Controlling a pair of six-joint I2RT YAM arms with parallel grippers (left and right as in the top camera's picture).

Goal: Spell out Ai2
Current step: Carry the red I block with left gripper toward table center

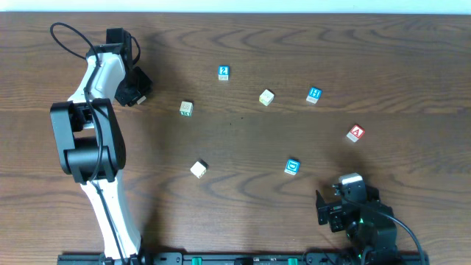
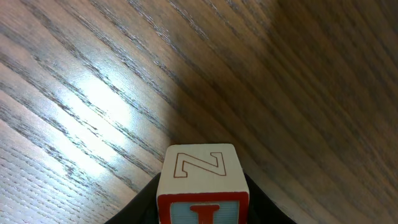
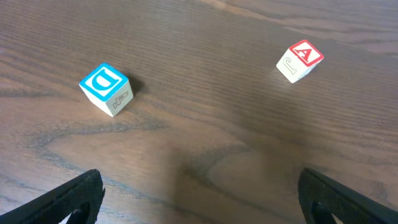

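My left gripper (image 1: 137, 93) at the far left is shut on a block with a red-framed I face and a Z face (image 2: 200, 180); only dark finger edges show beside it. The blue 2 block (image 1: 224, 72) lies at the back centre. The red A block (image 1: 356, 133) lies at the right and also shows in the right wrist view (image 3: 300, 60). My right gripper (image 1: 340, 193) is open and empty near the front right, its fingers (image 3: 199, 205) wide apart over bare wood.
A blue D block (image 1: 293, 166) lies just left of the right gripper and also shows in the right wrist view (image 3: 104, 88). A blue H block (image 1: 314, 94) and three cream blocks (image 1: 266, 97), (image 1: 186, 109), (image 1: 199, 168) are scattered across the middle.
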